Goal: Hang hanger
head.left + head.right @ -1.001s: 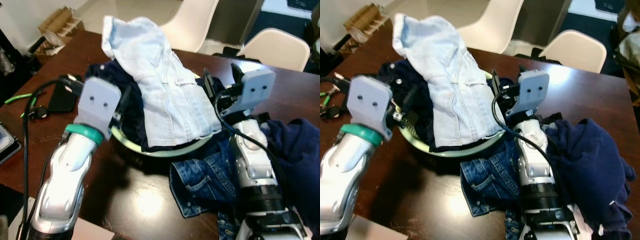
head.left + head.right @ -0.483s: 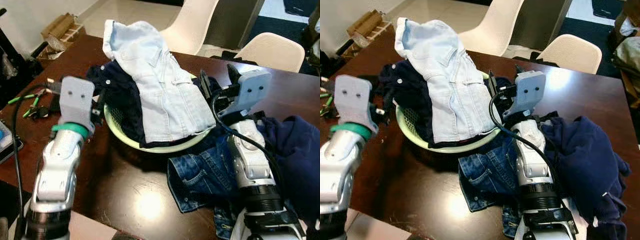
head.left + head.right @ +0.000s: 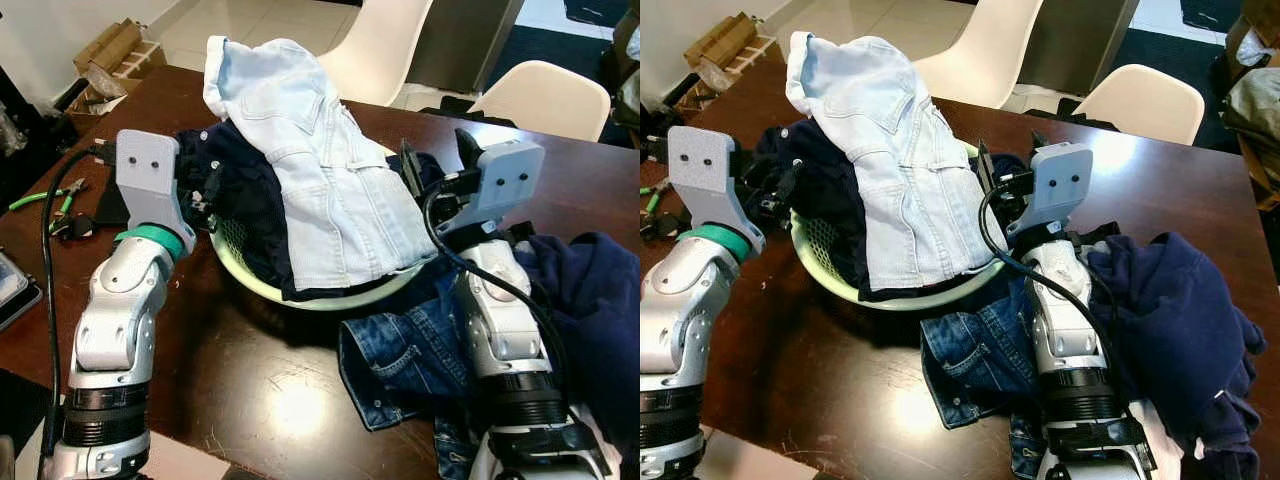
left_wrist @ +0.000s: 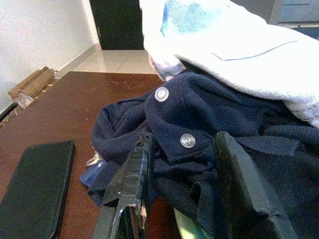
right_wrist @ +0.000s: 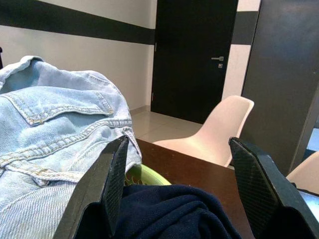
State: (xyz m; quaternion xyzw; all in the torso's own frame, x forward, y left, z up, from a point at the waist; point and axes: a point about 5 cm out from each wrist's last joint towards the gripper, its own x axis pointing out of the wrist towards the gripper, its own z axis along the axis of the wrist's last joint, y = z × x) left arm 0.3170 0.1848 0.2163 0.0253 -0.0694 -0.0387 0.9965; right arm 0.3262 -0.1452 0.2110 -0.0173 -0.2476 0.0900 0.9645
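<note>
Head views: left gripper (image 3: 205, 195) has been brought back to the dark garment (image 3: 245, 205) at the basket (image 3: 330, 297) rim; right gripper (image 3: 435, 160) unmoved.
L wrist: fingers (image 4: 130, 184) wide, garment between, not gripped.
R wrist: fingers (image 5: 107, 186) wide, empty.
No hanger identifiable; hanging not begun.

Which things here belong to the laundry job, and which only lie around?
Belong to the job:
pale denim jacket
navy garment
green basket
left gripper
right gripper

Lying about:
black phone
pliers
cardboard box
No hanger is visible.
</note>
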